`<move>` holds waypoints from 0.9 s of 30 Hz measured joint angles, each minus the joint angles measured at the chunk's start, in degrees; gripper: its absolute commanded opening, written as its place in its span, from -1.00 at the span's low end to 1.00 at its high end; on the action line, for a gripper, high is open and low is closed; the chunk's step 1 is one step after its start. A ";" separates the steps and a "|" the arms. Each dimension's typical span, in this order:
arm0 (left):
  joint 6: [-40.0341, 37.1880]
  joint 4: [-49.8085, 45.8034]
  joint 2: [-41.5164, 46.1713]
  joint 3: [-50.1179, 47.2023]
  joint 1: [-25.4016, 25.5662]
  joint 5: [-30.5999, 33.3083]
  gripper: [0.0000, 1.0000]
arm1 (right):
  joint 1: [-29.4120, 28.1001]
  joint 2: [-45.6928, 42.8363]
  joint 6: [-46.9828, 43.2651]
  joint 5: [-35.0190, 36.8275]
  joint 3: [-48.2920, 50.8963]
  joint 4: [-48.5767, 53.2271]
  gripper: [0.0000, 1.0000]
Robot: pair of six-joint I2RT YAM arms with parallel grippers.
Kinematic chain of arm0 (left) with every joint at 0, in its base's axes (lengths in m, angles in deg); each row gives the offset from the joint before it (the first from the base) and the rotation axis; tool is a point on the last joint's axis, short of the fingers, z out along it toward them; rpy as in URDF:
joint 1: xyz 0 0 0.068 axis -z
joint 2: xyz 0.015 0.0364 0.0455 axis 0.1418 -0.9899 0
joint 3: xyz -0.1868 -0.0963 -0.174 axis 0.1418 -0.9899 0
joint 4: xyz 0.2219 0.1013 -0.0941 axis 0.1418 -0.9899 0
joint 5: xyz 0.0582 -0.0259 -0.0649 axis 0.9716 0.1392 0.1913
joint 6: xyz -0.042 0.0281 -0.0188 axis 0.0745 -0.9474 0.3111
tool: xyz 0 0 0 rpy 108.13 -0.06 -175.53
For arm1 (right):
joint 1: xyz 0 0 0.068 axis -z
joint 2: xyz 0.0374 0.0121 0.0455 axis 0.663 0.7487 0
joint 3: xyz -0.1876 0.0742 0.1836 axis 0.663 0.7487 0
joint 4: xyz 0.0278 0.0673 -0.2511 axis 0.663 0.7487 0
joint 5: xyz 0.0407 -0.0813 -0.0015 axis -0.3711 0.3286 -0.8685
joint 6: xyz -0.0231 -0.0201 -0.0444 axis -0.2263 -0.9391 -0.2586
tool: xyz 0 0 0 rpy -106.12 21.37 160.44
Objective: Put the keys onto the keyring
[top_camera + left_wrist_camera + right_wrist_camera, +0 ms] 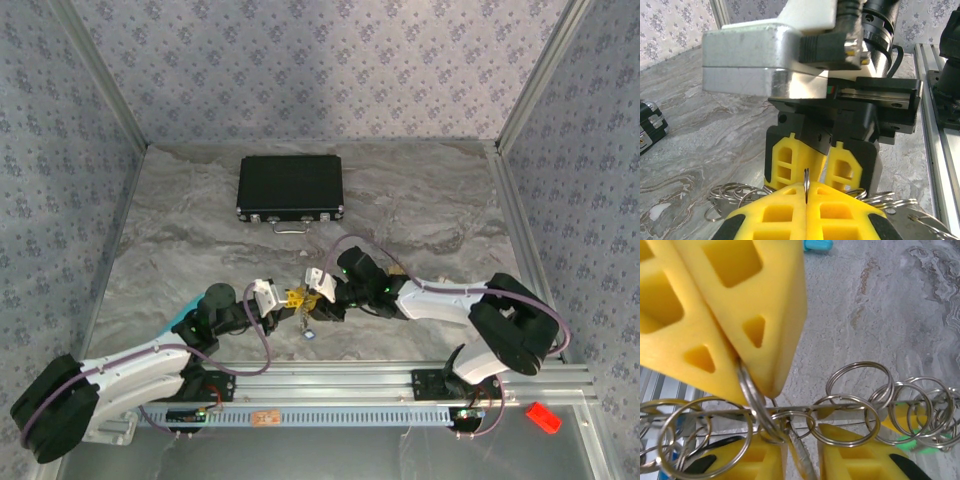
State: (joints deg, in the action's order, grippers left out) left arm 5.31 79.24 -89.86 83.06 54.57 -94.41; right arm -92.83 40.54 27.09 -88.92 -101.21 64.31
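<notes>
keyring (306, 318): is hanging above the table (200, 250) between the two grippers, near the middle and towards the near edge; many silvery loops are stringing out left and right along a straight wire.
blue tag (310, 335): is dangling at the low end of the chain, just on the near side of the grippers.
green tag (910, 445): is peeking out behind the loops at the right in the right wrist view.
keys: I cannot tell them apart from the yellow fingers.
left gripper (287, 299): is clenching one loop (752, 395), its yellow fingers (775, 217) pressing together with the wire edge sticking up between them.
right gripper (305, 293): is facing the left one tip to tip; its fingers (860, 460) are standing slightly apart, with a thin brassy strip (801, 460) lying in the gap; I cannot tell whether they are pinching it.
black case (290, 188): is lying closed at the far middle, well apart from the grippers.
</notes>
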 measured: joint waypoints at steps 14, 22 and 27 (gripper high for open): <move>-0.15 -1.86 2.19 -0.02 0.00 0.22 -1.00 | 0.59 -4.00 -2.01 2.32 0.04 4.66 -1.00; -0.76 -4.11 2.45 0.00 0.00 0.37 -1.00 | 0.22 -8.66 -6.45 5.31 -3.74 13.16 -1.00; -1.22 -4.22 2.34 0.04 0.00 0.39 -0.89 | -0.61 -9.53 -8.61 6.99 -4.94 17.09 -1.00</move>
State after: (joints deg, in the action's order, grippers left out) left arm 4.08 75.02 -87.52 83.11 54.57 -94.02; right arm -93.45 31.01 18.48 -81.93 -106.15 81.40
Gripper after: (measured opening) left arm 0.043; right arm 0.070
